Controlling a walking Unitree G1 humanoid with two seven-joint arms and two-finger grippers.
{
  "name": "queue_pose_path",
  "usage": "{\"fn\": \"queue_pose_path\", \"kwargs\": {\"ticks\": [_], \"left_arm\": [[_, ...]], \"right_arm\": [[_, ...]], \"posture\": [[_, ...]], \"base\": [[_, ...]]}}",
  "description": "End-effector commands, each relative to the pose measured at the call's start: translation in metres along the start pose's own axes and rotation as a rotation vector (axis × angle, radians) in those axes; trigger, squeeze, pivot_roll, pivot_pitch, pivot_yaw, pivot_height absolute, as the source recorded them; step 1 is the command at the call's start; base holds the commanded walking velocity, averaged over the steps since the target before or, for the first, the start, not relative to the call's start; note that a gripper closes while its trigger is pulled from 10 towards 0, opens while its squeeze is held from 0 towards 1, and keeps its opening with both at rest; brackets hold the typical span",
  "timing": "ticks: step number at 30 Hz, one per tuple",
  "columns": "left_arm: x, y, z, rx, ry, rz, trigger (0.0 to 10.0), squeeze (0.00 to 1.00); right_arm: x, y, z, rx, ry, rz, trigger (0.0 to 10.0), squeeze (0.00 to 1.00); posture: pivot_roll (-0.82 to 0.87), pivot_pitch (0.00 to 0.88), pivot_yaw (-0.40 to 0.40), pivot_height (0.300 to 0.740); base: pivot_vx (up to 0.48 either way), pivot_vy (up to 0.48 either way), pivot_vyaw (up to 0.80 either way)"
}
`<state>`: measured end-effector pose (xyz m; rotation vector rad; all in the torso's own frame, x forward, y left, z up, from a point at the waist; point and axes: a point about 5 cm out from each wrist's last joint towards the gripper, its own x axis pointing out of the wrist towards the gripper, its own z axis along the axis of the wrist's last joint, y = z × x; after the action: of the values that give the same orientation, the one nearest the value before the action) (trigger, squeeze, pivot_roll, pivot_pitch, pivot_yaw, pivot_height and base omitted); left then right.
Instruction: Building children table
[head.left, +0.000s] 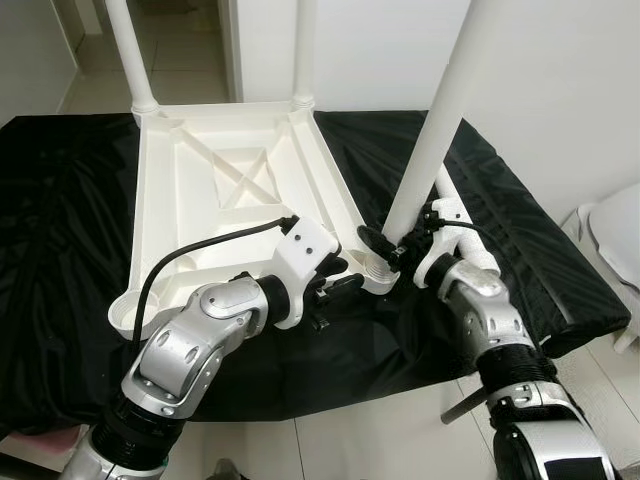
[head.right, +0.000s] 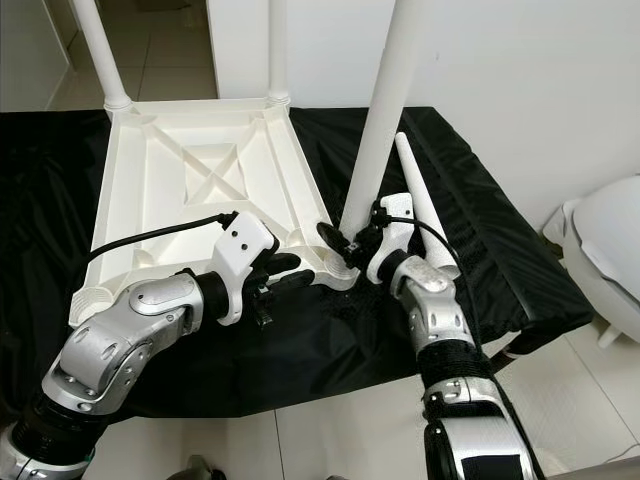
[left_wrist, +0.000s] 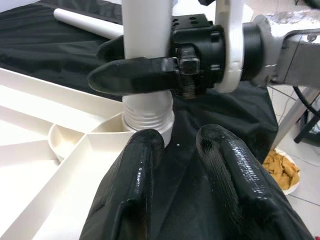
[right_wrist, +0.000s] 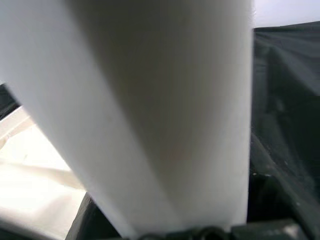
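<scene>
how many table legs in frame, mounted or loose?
4. Two stand in the far corners of the upturned tabletop; the right gripper holds one at the near-right corner; one lies loose on the black cloth.

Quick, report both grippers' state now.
Left gripper: open, holding nothing, beside the tabletop corner.
Right gripper: shut on the white table leg just above its socket.

A room in a home: pale floor tiles (head.left: 180, 45), plain white walls (head.right: 520, 60), and a doorway at the back leading onward. A black cloth (head.left: 60, 220) covers the bench, and what may be a white chair (head.right: 610, 250) stands beside it.
</scene>
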<state>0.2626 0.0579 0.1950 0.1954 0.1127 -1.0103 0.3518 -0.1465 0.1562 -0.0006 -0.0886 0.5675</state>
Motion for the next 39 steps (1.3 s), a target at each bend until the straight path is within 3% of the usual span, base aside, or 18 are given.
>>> {"fn": "queue_pose_path", "kwargs": {"ticks": [1,9,11,14,19,23,24,25,26,27,28,29,30,35,36,37,38,39], "left_arm": [[-0.001,-0.003,-0.001,0.0,0.007,-0.03,10.0,0.0],[0.0,-0.005,-0.001,0.0,0.009,-0.041,10.0,0.0],[0.001,-0.006,-0.002,-0.001,0.01,-0.047,10.0,0.0],[0.002,-0.007,-0.002,-0.001,0.01,-0.052,10.0,0.0],[0.004,-0.008,-0.002,-0.003,0.008,-0.058,10.0,0.0],[0.004,-0.007,-0.002,-0.001,0.007,-0.059,10.0,0.0],[0.004,-0.006,-0.001,0.001,0.007,-0.058,10.0,0.0],[0.004,-0.006,-0.001,0.001,0.007,-0.058,10.0,0.0],[0.004,-0.006,-0.001,0.004,0.008,-0.056,10.0,0.0],[0.004,-0.006,-0.001,0.004,0.008,-0.056,10.0,0.0],[0.004,-0.005,-0.001,0.005,0.009,-0.053,10.0,0.0],[0.004,-0.005,-0.001,0.005,0.009,-0.053,10.0,0.0],[0.003,-0.004,-0.002,0.006,0.011,-0.05,10.0,0.0],[0.003,-0.004,-0.002,0.009,0.011,-0.052,10.0,0.0],[0.004,-0.005,-0.001,0.01,0.01,-0.054,10.0,0.0],[0.004,-0.005,-0.001,0.011,0.009,-0.056,10.0,0.0],[0.004,-0.005,-0.001,0.012,0.009,-0.057,10.0,0.0],[0.004,-0.005,-0.001,0.012,0.009,-0.057,10.0,0.0]], "right_arm": [[-0.003,0.0,-0.007,0.048,0.013,-0.069,0.0,0.0],[-0.003,0.012,-0.005,0.071,-0.023,-0.241,0.0,0.0],[-0.004,0.028,-0.006,0.121,-0.047,-0.378,0.0,0.0],[-0.005,0.04,-0.005,0.12,-0.054,-0.475,0.0,0.0],[-0.003,0.056,-0.004,0.114,-0.06,-0.496,0.0,0.0],[-0.003,0.056,-0.002,0.105,-0.055,-0.509,0.0,0.0],[-0.004,0.054,-0.002,0.1,-0.047,-0.522,2.2,0.0],[-0.004,0.054,-0.002,0.1,-0.047,-0.522,2.2,0.0],[-0.005,0.052,-0.002,0.093,-0.04,-0.53,8.9,0.0],[-0.005,0.052,-0.002,0.093,-0.04,-0.53,8.9,0.0],[-0.006,0.05,-0.002,0.095,-0.04,-0.528,10.0,0.92],[-0.006,0.05,-0.002,0.095,-0.04,-0.528,10.0,0.92],[-0.006,0.047,0.001,0.102,-0.048,-0.484,10.0,1.0],[-0.006,0.041,0.003,0.089,-0.048,-0.397,10.0,1.0],[-0.006,0.034,0.003,0.077,-0.033,-0.371,10.0,0.24],[-0.006,0.029,0.003,0.065,-0.022,-0.329,10.0,0.24],[-0.005,0.024,0.003,0.067,-0.005,-0.28,10.0,0.0],[-0.005,0.024,0.003,0.067,-0.005,-0.28,10.0,0.0]], "posture": [[-0.02,0.036,-0.043,0.74],[-0.02,0.032,-0.043,0.74],[-0.03,0.024,-0.042,0.74],[-0.03,0.02,-0.042,0.74],[-0.04,0.006,-0.04,0.74],[-0.03,0.003,-0.043,0.74],[-0.03,0.0,-0.045,0.74],[-0.03,0.0,-0.045,0.74],[-0.03,0.0,-0.045,0.74],[-0.03,0.0,-0.045,0.74],[-0.03,0.0,-0.043,0.74],[-0.03,0.0,-0.043,0.74],[-0.03,0.0,-0.043,0.74],[-0.03,0.0,-0.041,0.74],[-0.04,0.0,-0.043,0.74],[-0.04,0.0,-0.043,0.74],[-0.04,0.0,-0.045,0.74],[-0.04,0.0,-0.045,0.74]], "base": [[0.0,0.0,0.0],[0.0,0.0,0.0],[0.0,0.0,0.0],[0.0,0.0,0.0],[0.0,0.0,0.0],[0.0,0.0,0.0],[0.0,0.0,0.0],[0.0,0.0,0.0],[0.0,0.0,0.0],[0.0,0.0,0.0],[0.0,0.0,0.0],[0.0,0.0,0.0],[0.0,0.0,0.0],[0.0,0.0,0.0],[0.0,0.0,0.0],[0.0,0.0,0.0],[0.0,0.0,0.0],[0.0,0.0,0.0]]}}
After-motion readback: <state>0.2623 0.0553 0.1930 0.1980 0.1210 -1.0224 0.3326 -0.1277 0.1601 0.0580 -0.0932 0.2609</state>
